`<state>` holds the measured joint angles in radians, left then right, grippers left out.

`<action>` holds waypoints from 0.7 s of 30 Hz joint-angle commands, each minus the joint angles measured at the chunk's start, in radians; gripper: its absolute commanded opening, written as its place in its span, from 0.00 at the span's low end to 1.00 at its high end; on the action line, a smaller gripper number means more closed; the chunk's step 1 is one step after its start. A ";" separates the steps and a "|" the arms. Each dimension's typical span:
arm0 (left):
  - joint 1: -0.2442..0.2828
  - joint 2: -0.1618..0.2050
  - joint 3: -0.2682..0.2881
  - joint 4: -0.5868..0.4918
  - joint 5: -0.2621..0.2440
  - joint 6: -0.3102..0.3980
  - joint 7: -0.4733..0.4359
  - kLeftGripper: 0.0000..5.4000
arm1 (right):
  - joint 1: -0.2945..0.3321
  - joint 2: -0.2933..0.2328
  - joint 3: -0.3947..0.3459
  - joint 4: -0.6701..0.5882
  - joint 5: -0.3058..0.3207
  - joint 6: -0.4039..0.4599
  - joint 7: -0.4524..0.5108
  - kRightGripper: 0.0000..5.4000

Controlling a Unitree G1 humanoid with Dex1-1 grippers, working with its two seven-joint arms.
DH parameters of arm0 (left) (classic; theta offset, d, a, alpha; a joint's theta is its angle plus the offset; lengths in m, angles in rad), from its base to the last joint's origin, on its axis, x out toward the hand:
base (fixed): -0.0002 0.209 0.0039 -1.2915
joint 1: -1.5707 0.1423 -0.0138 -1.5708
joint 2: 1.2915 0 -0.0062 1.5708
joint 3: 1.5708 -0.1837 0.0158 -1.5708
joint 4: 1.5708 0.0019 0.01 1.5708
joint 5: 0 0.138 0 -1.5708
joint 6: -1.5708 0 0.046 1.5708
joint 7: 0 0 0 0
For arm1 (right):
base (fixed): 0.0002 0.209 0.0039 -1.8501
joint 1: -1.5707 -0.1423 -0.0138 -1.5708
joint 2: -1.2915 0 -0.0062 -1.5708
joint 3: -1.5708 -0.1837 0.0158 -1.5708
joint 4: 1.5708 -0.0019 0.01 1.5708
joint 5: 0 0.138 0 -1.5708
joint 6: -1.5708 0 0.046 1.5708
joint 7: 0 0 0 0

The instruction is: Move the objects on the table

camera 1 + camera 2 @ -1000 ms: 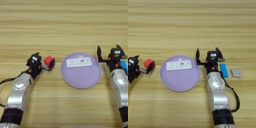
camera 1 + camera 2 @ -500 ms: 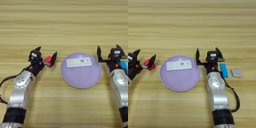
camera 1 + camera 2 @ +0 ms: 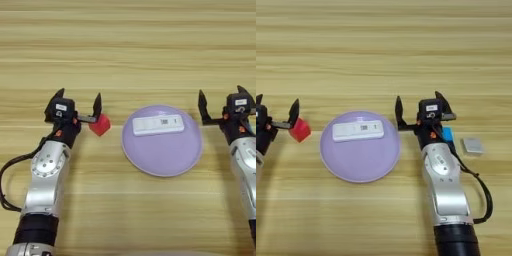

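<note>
Free, as a second ago, light, rigid red cube sits at nine o'clock of plate; left tool spread, right tool spread; grip its flat sides.

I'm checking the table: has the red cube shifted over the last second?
No. The red cube sits just as far left of the lilac plate as before; it has only turned in place, and the two end effectors have moved.

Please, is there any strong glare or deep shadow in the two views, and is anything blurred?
Left eye view: even light, no strong glare, the lilac plate casts only a thin soft shadow. Right eye view: the same lighting; the marks on the white device are too blurred to read.
</note>
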<state>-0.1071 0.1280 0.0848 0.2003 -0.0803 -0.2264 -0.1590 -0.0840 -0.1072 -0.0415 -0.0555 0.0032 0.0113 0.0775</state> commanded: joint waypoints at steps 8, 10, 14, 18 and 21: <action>0.012 -0.018 0.028 -0.018 0.113 -0.042 0.188 1.00 | 0.021 -0.051 -0.003 -0.091 0.019 0.121 0.061 1.00; 0.008 -0.019 0.045 -0.020 0.112 -0.048 0.212 1.00 | 0.014 -0.062 0.001 -0.107 0.020 0.156 0.072 1.00; 0.005 -0.017 0.069 -0.023 0.129 -0.059 0.263 1.00 | -0.014 -0.086 0.020 -0.141 0.005 0.221 0.095 1.00; 0.002 -0.018 0.084 -0.019 0.130 -0.058 0.293 1.00 | -0.049 -0.111 0.056 -0.153 -0.003 0.294 0.133 1.00; 0.001 -0.020 0.080 -0.021 0.130 -0.057 0.298 1.00 | -0.081 -0.123 0.096 -0.142 -0.016 0.337 0.163 1.00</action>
<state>-0.0980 0.1102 0.1663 0.1866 0.0389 -0.2820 0.1314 -0.1330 -0.2185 0.0299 -0.1978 -0.0039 0.3135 0.2198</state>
